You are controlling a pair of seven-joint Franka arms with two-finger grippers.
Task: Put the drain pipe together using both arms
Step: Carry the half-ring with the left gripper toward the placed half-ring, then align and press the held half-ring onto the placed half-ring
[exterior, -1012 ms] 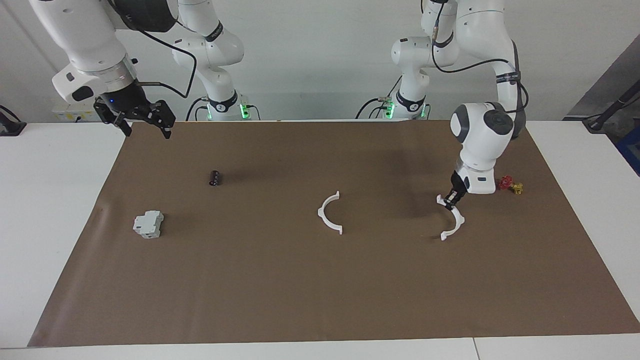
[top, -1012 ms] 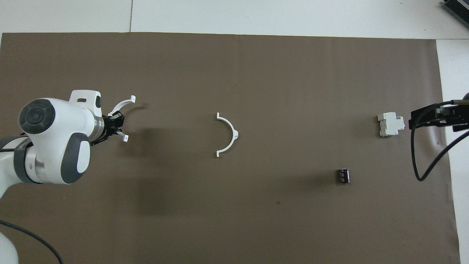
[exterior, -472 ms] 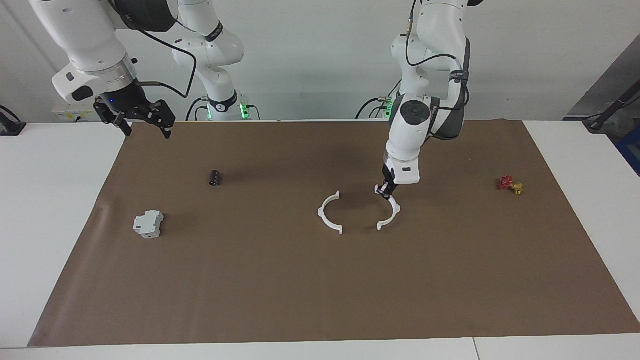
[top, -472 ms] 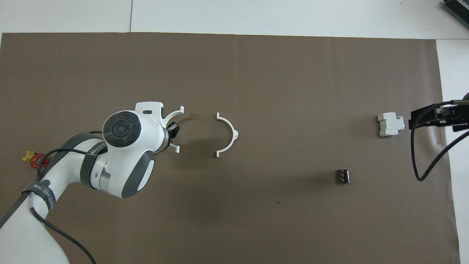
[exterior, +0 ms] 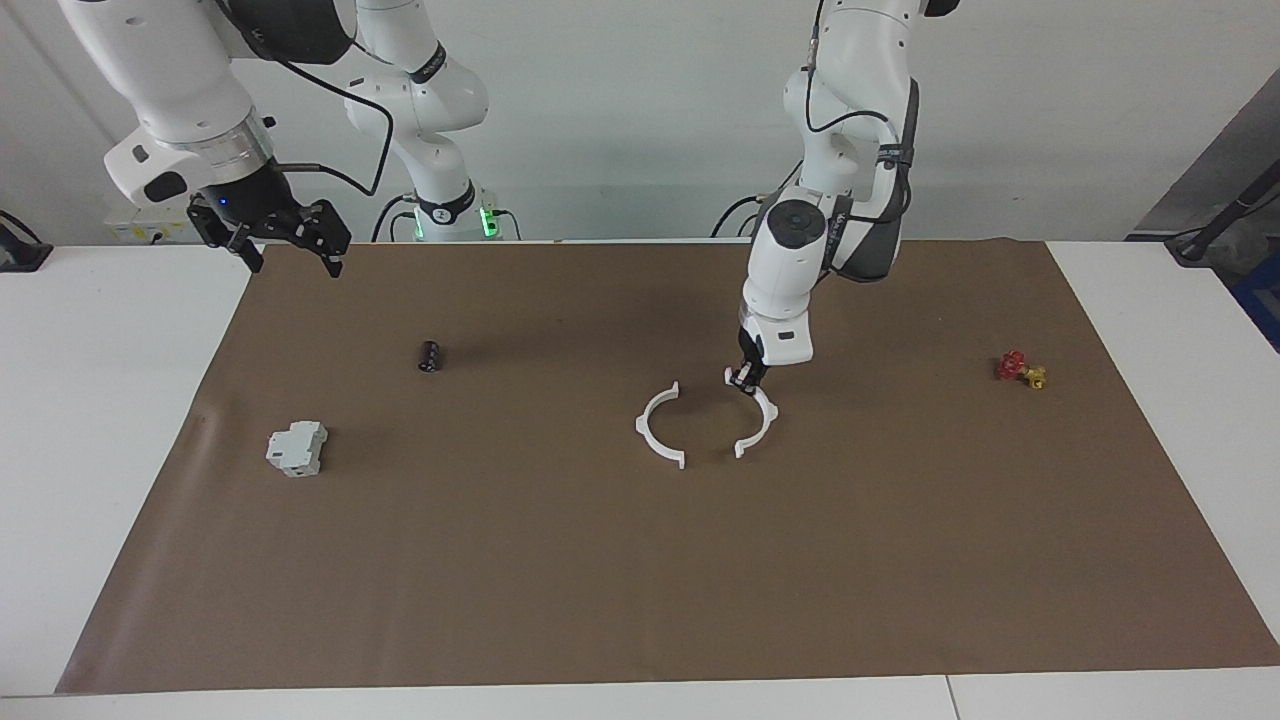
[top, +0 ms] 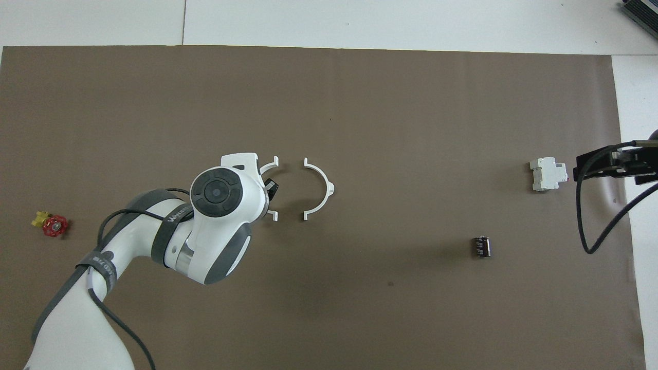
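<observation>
- My left gripper is pinched shut on one thin white plastic half-ring arc, low over the middle of the brown mat.
- My forearm slopes down to it, wrist nearly vertical.
- Step in hand: bringing this arc to the second white half-ring arc, which lies just beside it; their open ends face each other with a gap between.
- Next, I judge, the end tabs must line up.
- My right gripper waits spread wide above the mat's corner.

Narrow gap left between the two white arcs, wide open mat all round, grey box and black cylinder parked well apart
</observation>
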